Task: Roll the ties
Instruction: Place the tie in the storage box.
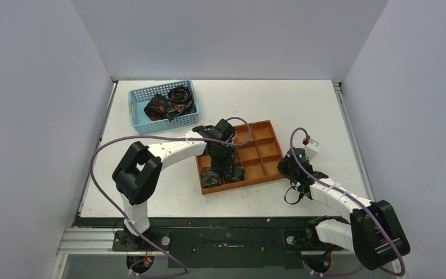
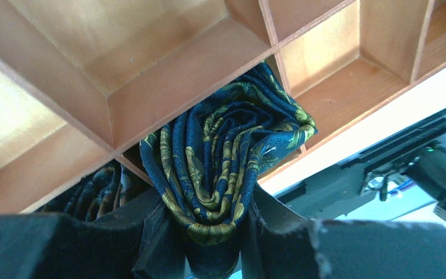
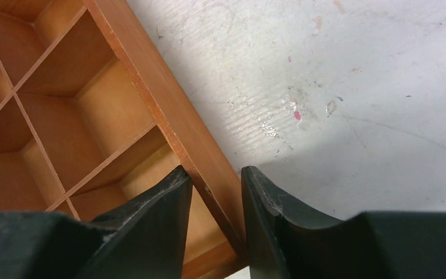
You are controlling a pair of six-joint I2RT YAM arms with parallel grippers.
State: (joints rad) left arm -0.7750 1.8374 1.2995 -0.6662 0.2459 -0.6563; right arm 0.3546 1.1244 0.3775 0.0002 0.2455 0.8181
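An orange tray (image 1: 261, 152), split by thin walls into a grid of compartments, sits in the middle of the top view. Most of its cells show bare floor.

The left gripper (image 1: 225, 168) reaches down into the tray's lower-left part. In the left wrist view its fingers (image 2: 279, 232) are closed on a rolled tie (image 2: 220, 168), navy with a yellow-green print (the coils show end-on as a tight spiral). The roll is pinched at its lower end and its upper end leans into a cell against a dividing wall. A second tie (image 2: 96, 192), dark with a brown-orange print, lies bunched in the adjoining cell at the lower left of that frame. In the top view it is the dark lump in the tray's lower-left corner (image 1: 212, 177).

The right gripper (image 3: 216, 197) is at the tray's lower-right corner (image 1: 287, 168). Its jaws are nearly together and straddle the outer wall, one finger inside a bare cell and the other outside over the white table (image 3: 354, 87). They are closing on the wall from both sides.

At the upper left of the top view stands a light-blue basket (image 1: 136, 110). It holds more dark ties (image 1: 168, 103), loosely heaped, one of them with orange print.
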